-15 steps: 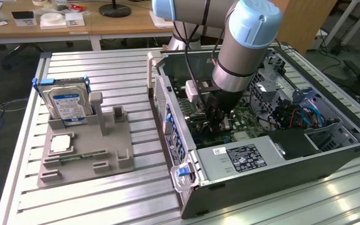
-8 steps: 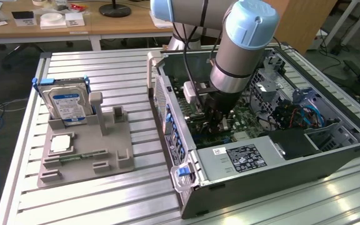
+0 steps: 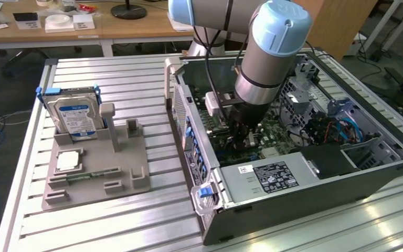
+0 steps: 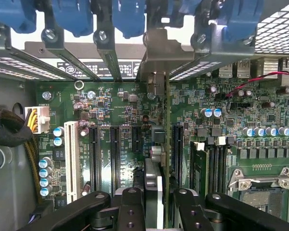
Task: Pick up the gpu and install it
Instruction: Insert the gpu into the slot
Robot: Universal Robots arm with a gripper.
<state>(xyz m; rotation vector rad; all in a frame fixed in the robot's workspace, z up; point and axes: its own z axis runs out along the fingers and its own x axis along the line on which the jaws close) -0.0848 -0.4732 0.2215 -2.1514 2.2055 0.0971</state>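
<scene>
We are in a lab room with wooden desks along the top of the exterior frame, and below them a ribbed aluminium tabletop (image 3: 110,79) carries a grey plastic holder (image 3: 96,176) at left and an open computer case (image 3: 293,157) at right. A boxy hard drive (image 3: 75,118) with a blue-white label stands upright in the holder. Our arm reaches down into the case at centre frame, its pincer (image 3: 242,137) low over the green motherboard (image 3: 272,137). In the wrist frame the pincer (image 4: 154,211) sits at the bottom centre, its black jointed fingers (image 4: 130,207) drawn partly together on the card (image 4: 153,187), a thin flat board seen edge-on. Its silver-grey bracket (image 4: 156,53) rises to upper centre among the blue slot clips (image 4: 130,19). The card's long axis runs up the frame from the pincer towards that bracket, parallel with the black slots (image 4: 114,151) and just above the motherboard (image 4: 111,110); whether its edge has entered a slot we cannot tell.
</scene>
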